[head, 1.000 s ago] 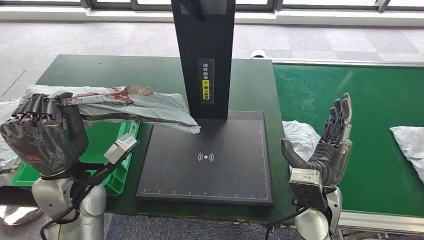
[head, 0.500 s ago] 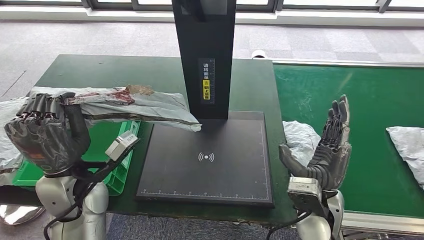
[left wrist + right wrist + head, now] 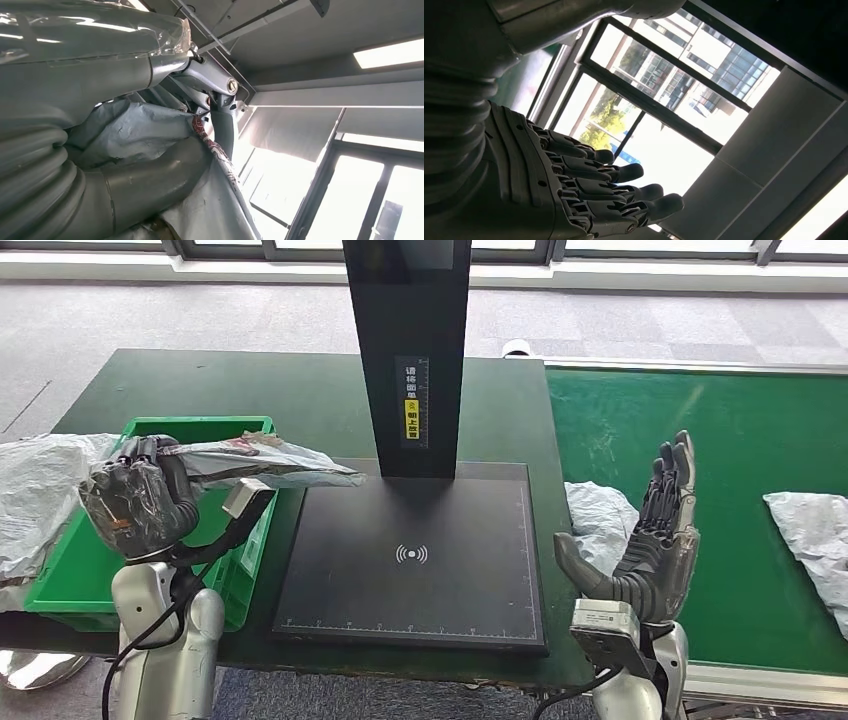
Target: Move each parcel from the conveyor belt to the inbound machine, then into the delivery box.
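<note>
Green table (image 3: 300, 390) bears black inbound machine (image 3: 420, 560), plate bare, post at rear | green delivery box (image 3: 75, 575) at table's left edge; conveyor belt (image 3: 720, 470) right | left hand (image 3: 135, 505) clamps crumpled grey parcel (image 3: 270, 462), red-marked, held over box rim, tip just over plate corner | right hand (image 3: 660, 535) upright, fingers spread, empty
</note>
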Controlling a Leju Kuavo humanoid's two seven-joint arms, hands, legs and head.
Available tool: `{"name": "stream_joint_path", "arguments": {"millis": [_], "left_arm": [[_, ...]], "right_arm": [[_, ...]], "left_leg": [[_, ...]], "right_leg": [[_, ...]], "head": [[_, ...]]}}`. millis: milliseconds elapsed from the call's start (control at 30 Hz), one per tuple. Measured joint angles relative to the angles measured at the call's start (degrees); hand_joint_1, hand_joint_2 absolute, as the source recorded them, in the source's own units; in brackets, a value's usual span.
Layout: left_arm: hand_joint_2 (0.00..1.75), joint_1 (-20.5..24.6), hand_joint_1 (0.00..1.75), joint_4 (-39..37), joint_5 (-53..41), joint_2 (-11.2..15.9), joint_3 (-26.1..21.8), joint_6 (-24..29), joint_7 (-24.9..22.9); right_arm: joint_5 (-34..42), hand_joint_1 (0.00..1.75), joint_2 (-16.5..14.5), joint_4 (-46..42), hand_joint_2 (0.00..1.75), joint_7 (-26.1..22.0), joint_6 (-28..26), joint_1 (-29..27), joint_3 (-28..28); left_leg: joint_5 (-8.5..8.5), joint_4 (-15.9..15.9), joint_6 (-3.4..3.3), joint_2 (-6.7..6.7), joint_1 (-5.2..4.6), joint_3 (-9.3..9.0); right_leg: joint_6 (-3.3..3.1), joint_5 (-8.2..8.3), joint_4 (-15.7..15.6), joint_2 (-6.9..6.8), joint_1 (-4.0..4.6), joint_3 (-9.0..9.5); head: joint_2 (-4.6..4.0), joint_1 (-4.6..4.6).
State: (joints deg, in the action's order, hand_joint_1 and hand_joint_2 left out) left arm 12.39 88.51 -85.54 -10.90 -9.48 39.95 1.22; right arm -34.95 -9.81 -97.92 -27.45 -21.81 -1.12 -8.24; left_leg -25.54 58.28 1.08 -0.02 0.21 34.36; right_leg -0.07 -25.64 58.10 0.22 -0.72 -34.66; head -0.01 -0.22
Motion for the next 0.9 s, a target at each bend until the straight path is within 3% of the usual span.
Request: {"name": "stream_joint_path", "arguments": {"millis": [500, 700, 900], "left_arm": [[1.75, 1.8, 1.75, -4.9, 0.5, 1.0, -2.3, 0.0, -2.0], [1.75, 5.1, 1.75, -12.7, 3.8, 1.8, -14.6, 0.0, 3.1], [1.75, 6.4, 1.75, -13.6, 4.5, 0.5, -26.4, 0.0, 9.1]], "right_arm": [[-0.1, 0.00, -0.2, -0.3, 1.75, 0.1, 0.6, 0.0, 0.1], [-0.8, 0.00, -0.6, -1.1, 1.75, 0.8, 2.5, 0.0, 0.5], [-1.0, 0.00, -1.1, -1.1, 1.75, 0.6, 3.1, 0.3, 0.6]], "left_leg": [[0.00, 0.0, -0.01, -0.01, -0.01, 0.00], [0.02, 0.0, 0.04, 0.05, 0.02, -0.03], [0.04, 0.0, 0.06, 0.03, 0.04, 0.02]], "right_leg": [[0.00, 0.00, 0.0, -0.02, 0.01, 0.02], [-0.02, 0.01, 0.0, 0.04, 0.06, -0.01], [-0.02, 0.00, 0.0, 0.04, 0.07, -0.02]], "head": [[0.01, 0.01], [0.01, 0.00], [0.01, 0.00]]}}
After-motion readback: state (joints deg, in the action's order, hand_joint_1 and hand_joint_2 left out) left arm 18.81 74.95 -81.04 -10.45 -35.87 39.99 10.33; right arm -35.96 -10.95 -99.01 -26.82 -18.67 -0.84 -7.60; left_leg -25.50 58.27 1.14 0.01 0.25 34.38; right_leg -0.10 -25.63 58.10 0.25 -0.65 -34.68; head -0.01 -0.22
